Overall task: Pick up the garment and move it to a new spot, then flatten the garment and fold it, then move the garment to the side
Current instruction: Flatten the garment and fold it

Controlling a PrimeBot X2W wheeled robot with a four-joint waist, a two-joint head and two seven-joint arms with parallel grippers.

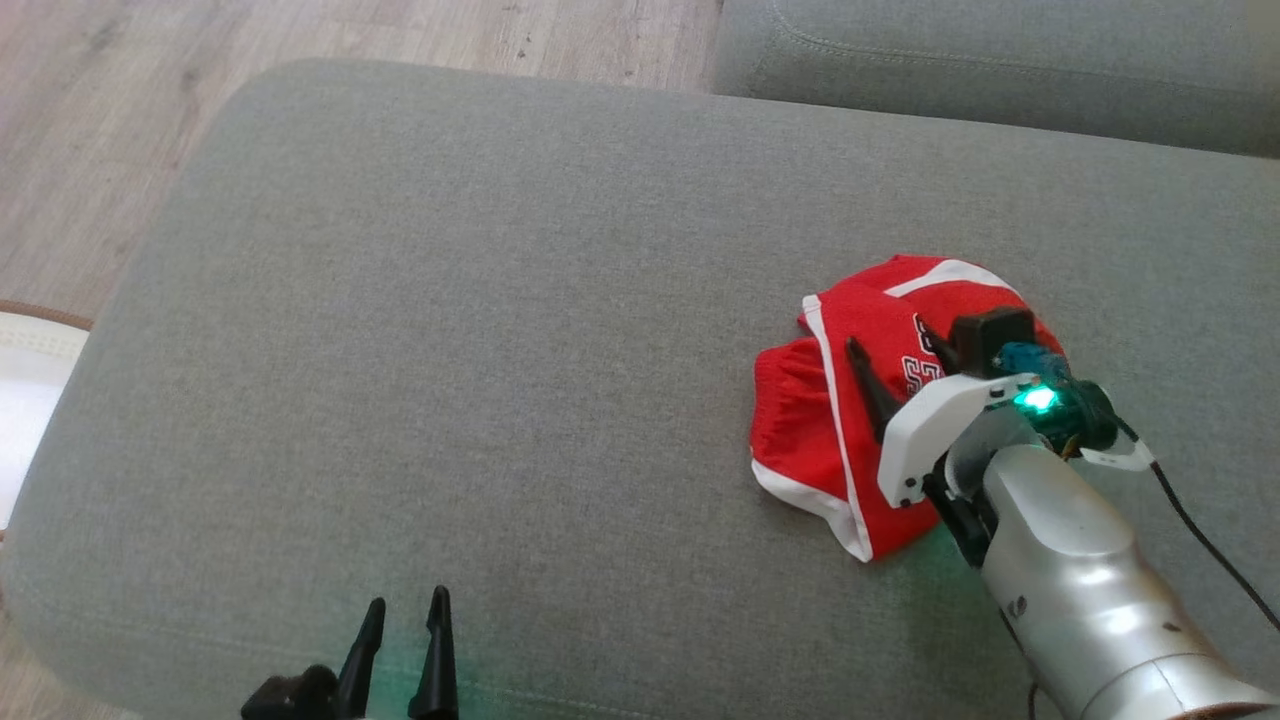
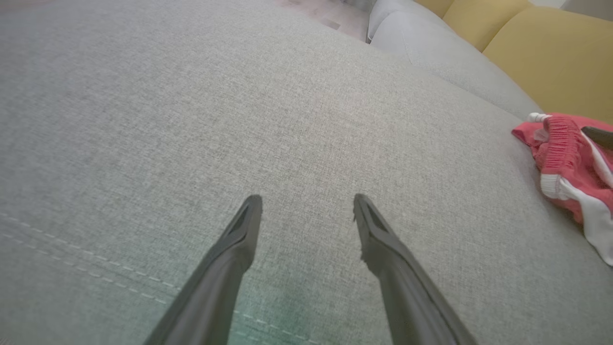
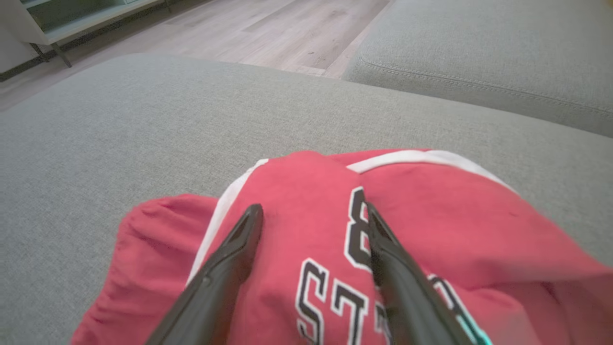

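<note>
The garment (image 1: 820,420) is a crumpled pair of red shorts with white trim and black-and-white lettering, lying on the right part of the grey cushion (image 1: 480,320). My right gripper (image 1: 897,357) hangs over the garment's middle with its jaws open. In the right wrist view its fingertips (image 3: 253,213) stand apart over the red cloth (image 3: 431,211) beside the lettering, with no fold pinched between them. My left gripper (image 1: 408,602) is open near the cushion's front edge, far to the left of the garment. In the left wrist view it (image 2: 307,199) hovers over bare fabric, with the garment (image 2: 565,158) at the right edge.
A second grey cushion (image 1: 1000,70) lies behind at the upper right, with yellow cushions (image 2: 550,57) beyond it. Wooden floor (image 1: 100,120) runs along the left and far side. A pale round basket stands at the left. A low shelf unit (image 3: 72,14) stands across the floor.
</note>
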